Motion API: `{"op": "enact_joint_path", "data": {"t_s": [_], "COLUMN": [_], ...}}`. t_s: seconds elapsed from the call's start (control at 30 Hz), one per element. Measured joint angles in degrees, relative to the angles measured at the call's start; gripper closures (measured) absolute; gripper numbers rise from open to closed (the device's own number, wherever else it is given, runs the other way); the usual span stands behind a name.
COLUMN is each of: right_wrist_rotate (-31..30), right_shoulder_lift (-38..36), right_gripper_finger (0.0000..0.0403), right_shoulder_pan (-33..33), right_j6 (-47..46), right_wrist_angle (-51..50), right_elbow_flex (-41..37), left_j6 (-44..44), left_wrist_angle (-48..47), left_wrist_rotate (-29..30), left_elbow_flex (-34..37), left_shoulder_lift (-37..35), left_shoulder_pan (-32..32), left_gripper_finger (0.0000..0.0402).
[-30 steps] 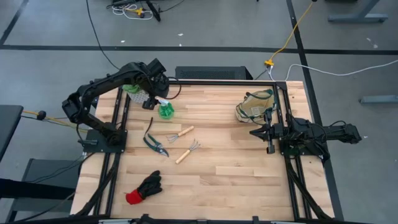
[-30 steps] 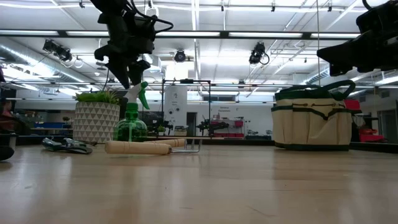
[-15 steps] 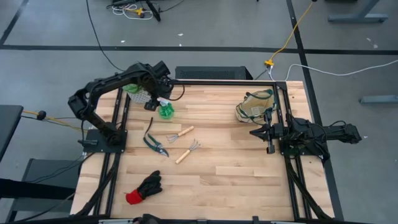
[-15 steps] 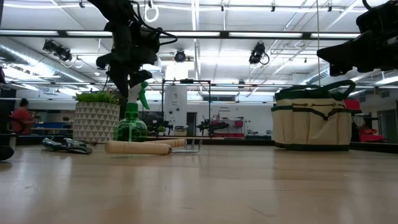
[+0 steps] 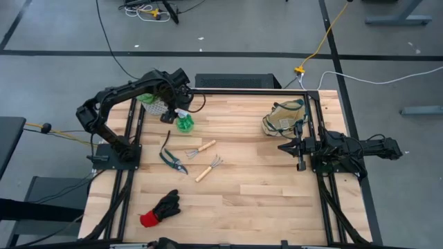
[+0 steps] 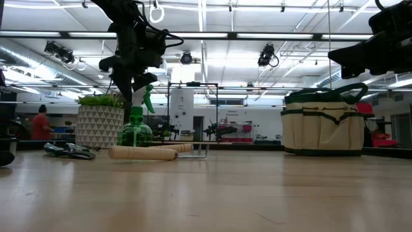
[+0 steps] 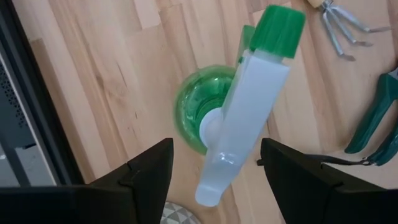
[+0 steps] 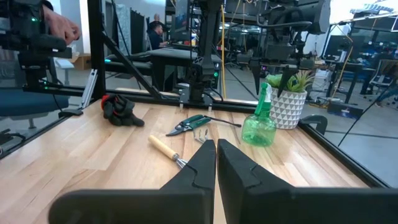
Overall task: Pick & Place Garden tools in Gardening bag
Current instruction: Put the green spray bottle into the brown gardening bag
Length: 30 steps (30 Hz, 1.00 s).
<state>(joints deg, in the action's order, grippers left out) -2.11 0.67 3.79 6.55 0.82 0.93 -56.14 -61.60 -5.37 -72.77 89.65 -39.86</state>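
Note:
The small green spray bottle (image 5: 184,122) stands upright on the table's far left, beside the white plant pot (image 5: 154,105). My left gripper (image 7: 216,144) hangs open over the bottle, pointing down. Its fingers stand on either side of the white spray head (image 7: 249,118) without touching it. Dark-handled pruning shears (image 5: 173,160), two wooden-handled hand tools (image 5: 201,149) (image 5: 208,169) and a black glove with a red cuff (image 5: 160,209) lie flat on the wood. The beige gardening bag (image 5: 284,117) stands at the far right. My right gripper (image 5: 282,146) is shut and level just in front of the bag.
The potted plant (image 6: 98,125) stands close behind the spray bottle (image 6: 135,132). Black frame rails run along the table's left and right sides. Bare wood lies between the tools and the bag (image 6: 324,122). A person moves in the room beyond the table.
My left gripper has come down a little over the spray bottle and shifted slightly toward the table's right, staying open, then held still. Nothing on the table has moved.

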Motion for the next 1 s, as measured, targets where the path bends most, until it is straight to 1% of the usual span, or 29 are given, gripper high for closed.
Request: {"op": "enact_joint_path", "data": {"t_s": [0.1,0.33,1.0], "right_wrist_rotate": [0.0,0.0,0.0], "right_shoulder_lift": [0.0,0.0,0.0], "right_gripper_finger": [0.0382,0.0382,0.0382], "right_shoulder_pan": [0.0,0.0,0.0], "right_j6": [0.0,0.0,0.0], "right_wrist_angle": [0.0,0.0,0.0], "right_elbow_flex": [0.0,0.0,0.0], "left_j6": [0.0,0.0,0.0], "left_wrist_angle": [0.0,0.0,0.0], "left_wrist_rotate": [1.2,0.8,-0.2], "left_elbow_flex": [0.0,0.0,0.0], "left_shoulder_lift": [0.0,0.0,0.0], "left_shoulder_pan": [0.0,0.0,0.3], "left_gripper_finger": [0.0174,0.0225,0.0328]}}
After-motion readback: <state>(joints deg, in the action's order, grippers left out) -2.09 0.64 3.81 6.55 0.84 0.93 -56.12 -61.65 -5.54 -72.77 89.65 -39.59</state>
